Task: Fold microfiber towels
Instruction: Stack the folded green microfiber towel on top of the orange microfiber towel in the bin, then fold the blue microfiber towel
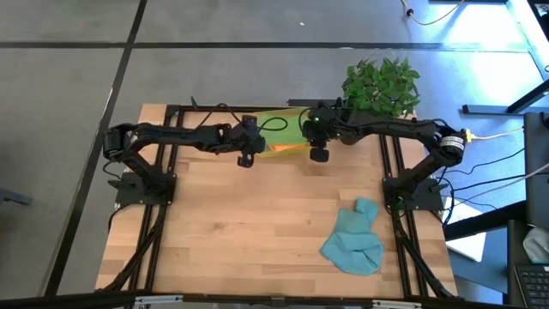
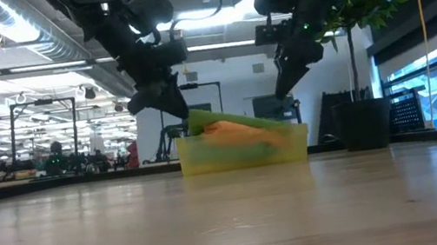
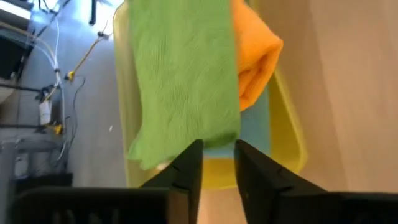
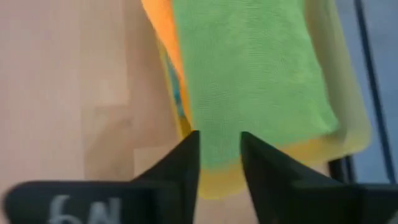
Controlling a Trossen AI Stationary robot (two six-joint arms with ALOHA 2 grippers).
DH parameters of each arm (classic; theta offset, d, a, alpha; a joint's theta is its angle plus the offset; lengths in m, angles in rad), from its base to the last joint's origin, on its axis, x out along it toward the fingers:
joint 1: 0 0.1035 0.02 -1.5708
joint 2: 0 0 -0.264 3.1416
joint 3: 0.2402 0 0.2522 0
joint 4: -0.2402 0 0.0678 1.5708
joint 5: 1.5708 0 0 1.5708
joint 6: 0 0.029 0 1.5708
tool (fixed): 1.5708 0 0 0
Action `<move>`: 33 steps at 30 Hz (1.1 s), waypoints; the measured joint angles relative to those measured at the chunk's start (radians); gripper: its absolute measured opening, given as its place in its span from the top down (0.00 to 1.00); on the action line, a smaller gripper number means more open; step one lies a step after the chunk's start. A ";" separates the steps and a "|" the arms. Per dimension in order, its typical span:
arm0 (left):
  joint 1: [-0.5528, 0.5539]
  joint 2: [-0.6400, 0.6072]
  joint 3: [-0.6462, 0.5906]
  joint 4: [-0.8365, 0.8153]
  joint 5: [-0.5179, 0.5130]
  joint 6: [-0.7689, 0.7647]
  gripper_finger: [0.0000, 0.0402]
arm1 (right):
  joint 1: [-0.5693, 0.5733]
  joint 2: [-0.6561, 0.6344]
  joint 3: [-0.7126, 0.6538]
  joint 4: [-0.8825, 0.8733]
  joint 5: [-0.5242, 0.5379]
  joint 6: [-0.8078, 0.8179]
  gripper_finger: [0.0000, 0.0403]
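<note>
A folded green towel (image 3: 180,81) (image 4: 255,74) lies on top of an orange towel (image 3: 255,56) (image 4: 161,25) in the yellow bin (image 2: 241,154) at the table's far edge. A teal layer (image 3: 255,124) shows underneath them. My left gripper (image 3: 217,162) (image 1: 250,154) hovers open just over the green towel's left end. My right gripper (image 4: 221,155) (image 1: 319,153) hovers open over its right end. Nothing is between either pair of fingers. A crumpled teal towel (image 1: 356,240) lies on the table at the near right.
A potted plant (image 1: 382,86) stands on the table at the far right, close to my right arm. Bare wooden tabletop (image 1: 249,223) stretches from the bin to the near edge, left of the teal towel.
</note>
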 joint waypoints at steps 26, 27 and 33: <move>-0.513 -0.359 -0.052 -0.053 -0.050 -0.669 0.65 | 0.552 -0.327 0.004 -0.202 -0.133 0.552 0.72; -0.548 -0.361 -0.084 0.019 -0.073 -0.676 0.65 | 0.585 -0.313 -0.001 -0.227 -0.132 0.603 0.72; -0.704 -0.321 -0.256 0.489 -0.108 -0.619 0.65 | 0.723 -0.238 -0.060 -0.415 -0.133 0.913 0.70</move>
